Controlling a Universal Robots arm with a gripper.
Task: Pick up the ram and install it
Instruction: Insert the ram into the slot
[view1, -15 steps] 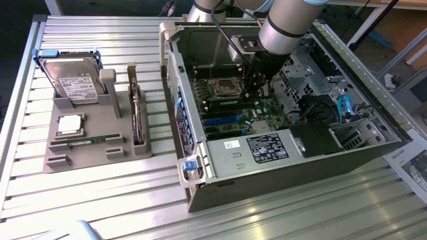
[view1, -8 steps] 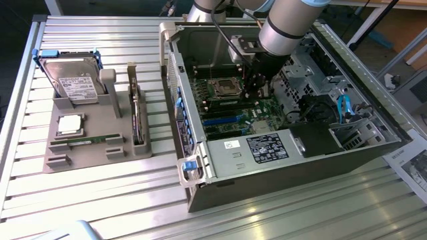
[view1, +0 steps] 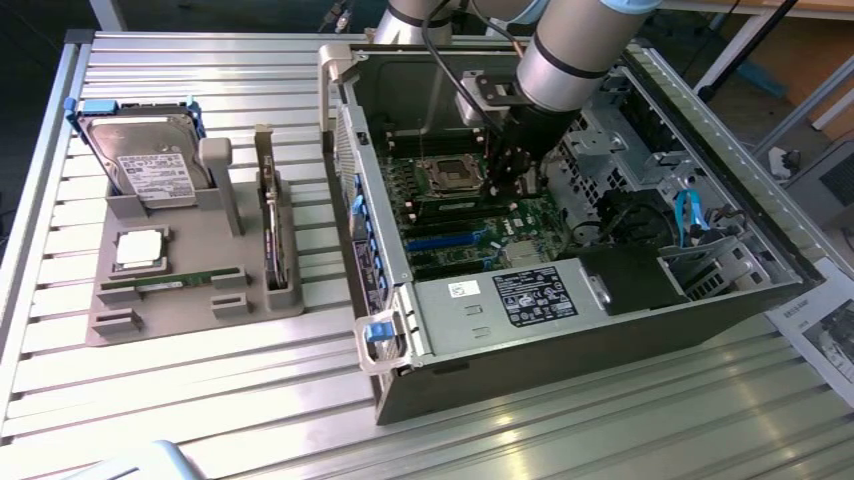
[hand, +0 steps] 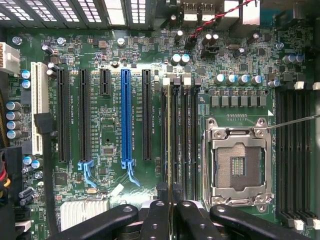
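Fingers (hand: 155, 220) are clamped together on the ram (hand: 169, 140), a thin stick seen edge-on that stands upright in a memory slot of the motherboard (hand: 107, 135). They pinch it at one end. Whether it is pressed fully home cannot be told. The arm (view1: 574, 60) reaches down to them from above, into the open computer case (view1: 574, 345).

Well away from the fingers, on the exterior view's left and outside the case, a grey holder (view1: 187, 322) sits on the slatted metal desk (view1: 200, 420). A hard drive (view1: 147, 160) lies at the holder's far end, and a square silver processor chip (view1: 139, 250) lies nearer the camera. Just past the chip, a green stick (view1: 171, 284) stands on its long edge in slotted blocks. On the holder's side toward the fingers, a dark expansion card (view1: 271, 230) stands on edge.

Inside the case, the processor socket (hand: 239, 167) with its metal frame lies close beside the fingers, on the exterior view's left of them. A few black slots separate it from the ram. On the ram's other side a blue slot (hand: 125, 115) runs parallel to it among black ones. To the exterior view's right of the fingers, a blue cable (view1: 687, 215) hangs near the case's drive bays.
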